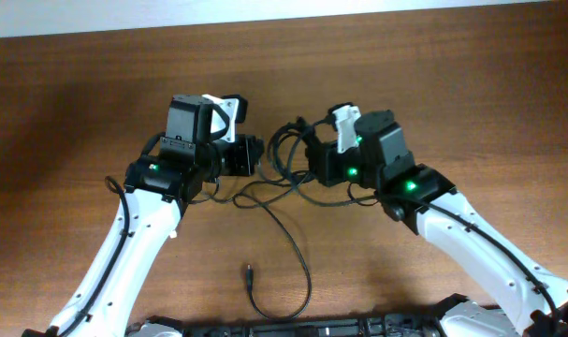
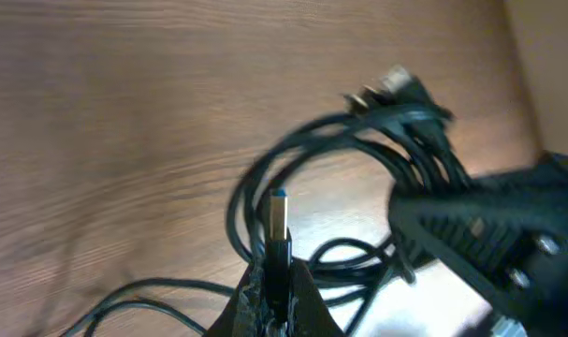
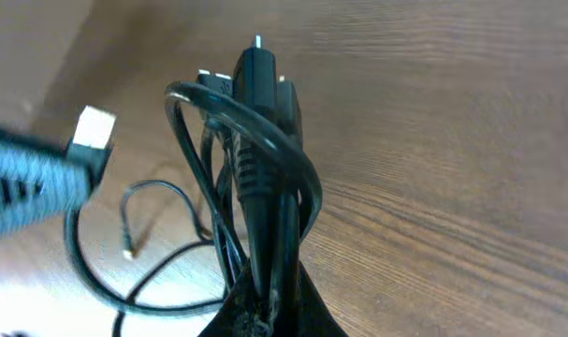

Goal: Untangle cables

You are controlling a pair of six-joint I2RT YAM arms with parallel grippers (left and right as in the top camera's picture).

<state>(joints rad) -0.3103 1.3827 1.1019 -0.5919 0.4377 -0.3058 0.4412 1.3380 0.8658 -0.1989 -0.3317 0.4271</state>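
Mid-table, both pincers pinched tight: left gripper (image 2: 276, 285) clamps a blue-tipped plug (image 2: 279, 217), right gripper (image 3: 265, 301) grips the bunched cables (image 3: 262, 178) between them; one loose cord (image 1: 298, 251) trails toward the near edge.

From overhead you can see where the cables (image 1: 284, 161) are gripped; the left arm (image 1: 176, 159) and right arm (image 1: 386, 159) do not cover it. In the left wrist view the right gripper (image 2: 433, 225) is a blur cropped by the edge, as is the left gripper (image 3: 59, 183) in the right wrist view.
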